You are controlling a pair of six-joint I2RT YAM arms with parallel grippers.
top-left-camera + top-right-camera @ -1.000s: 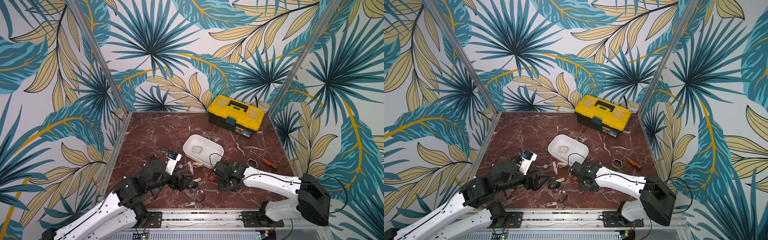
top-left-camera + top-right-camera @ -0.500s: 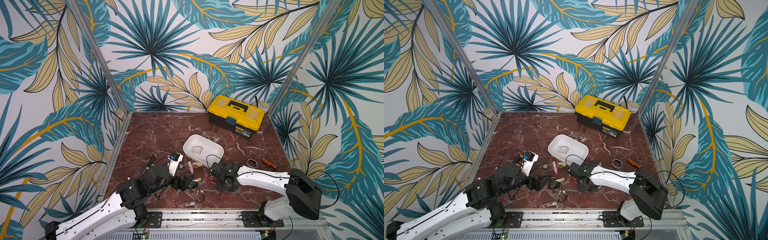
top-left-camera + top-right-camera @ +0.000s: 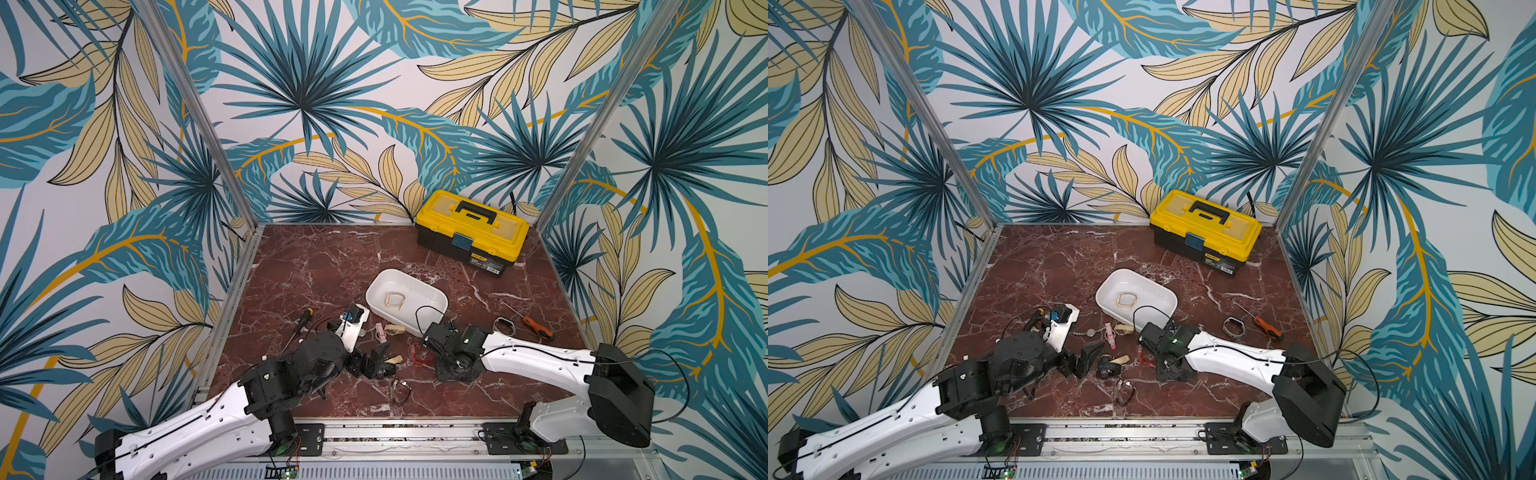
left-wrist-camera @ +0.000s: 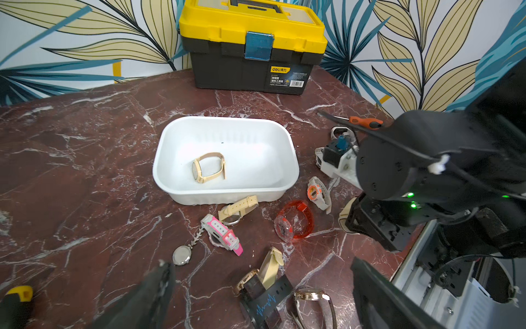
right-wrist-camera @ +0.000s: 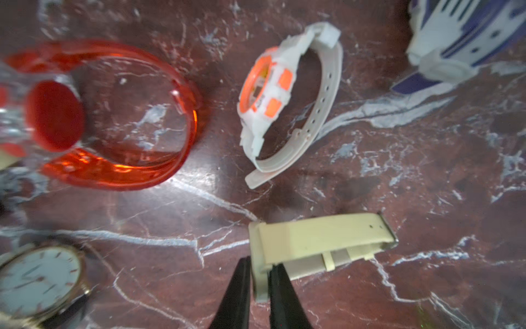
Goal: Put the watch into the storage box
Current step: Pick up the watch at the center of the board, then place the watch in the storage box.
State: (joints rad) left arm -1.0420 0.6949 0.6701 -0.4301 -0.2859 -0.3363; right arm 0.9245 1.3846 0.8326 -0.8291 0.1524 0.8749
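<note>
Pickup: right pincer (image 5: 260, 273) is pinching the cream watch (image 5: 321, 239) by its strap, left pincer (image 4: 260, 265) hanging spread; next is calling for lifting it into the storage box (image 4: 225, 196).

White storage box (image 4: 199, 197), cream watch (image 5: 318, 239), yellow-and-black toolbox (image 4: 216, 37), red-brown marbled table (image 4: 85, 171)

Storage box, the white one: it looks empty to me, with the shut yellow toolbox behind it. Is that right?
Not quite. The white storage box is not empty: one beige watch lies inside it, as the left wrist view shows. The shut yellow toolbox does stand behind it.
</note>
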